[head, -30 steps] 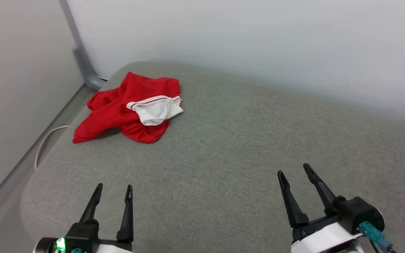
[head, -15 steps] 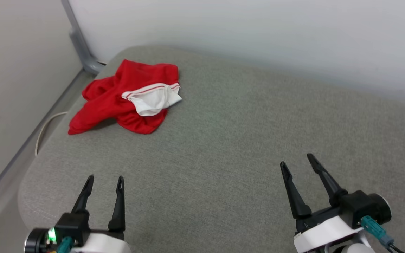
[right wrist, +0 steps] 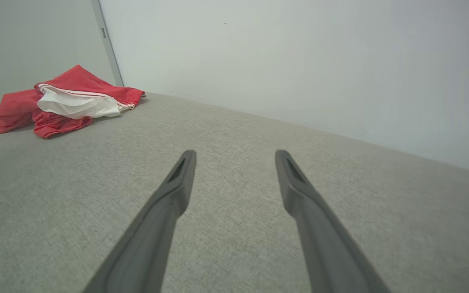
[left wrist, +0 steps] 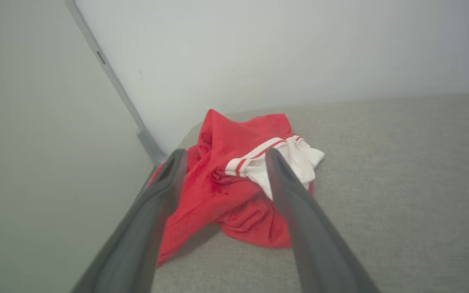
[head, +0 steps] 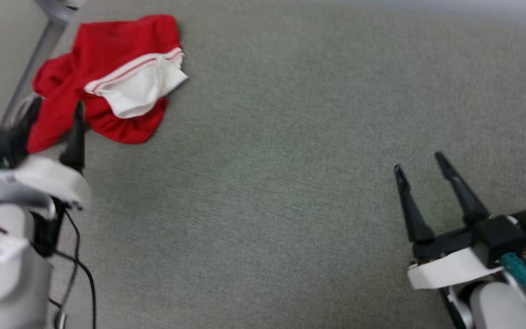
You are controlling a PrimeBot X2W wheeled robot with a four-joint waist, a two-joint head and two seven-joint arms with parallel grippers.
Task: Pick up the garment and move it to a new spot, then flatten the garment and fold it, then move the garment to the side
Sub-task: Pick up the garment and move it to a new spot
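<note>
Shirt [head: 107,82]: crumpled red heap, white striped-trim sleeve on top, far left corner of grey cushion [head: 290,137]
Left gripper [left wrist: 225,152]: fingers spread, empty, tips at shirt's near edge; contact unclear
Right gripper [head: 418,162]: fingers spread, empty, well apart from shirt
Tag [head: 3,250] on left arm: print unreadable
Left wrist view: wall [left wrist: 259,53], grey post [left wrist: 116,85] behind shirt

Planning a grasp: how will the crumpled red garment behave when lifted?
Probably floppy: the garment lies crumpled in soft folds. Likely light, since the cloth looks thin. Its white sleeve would probably dangle.
</note>
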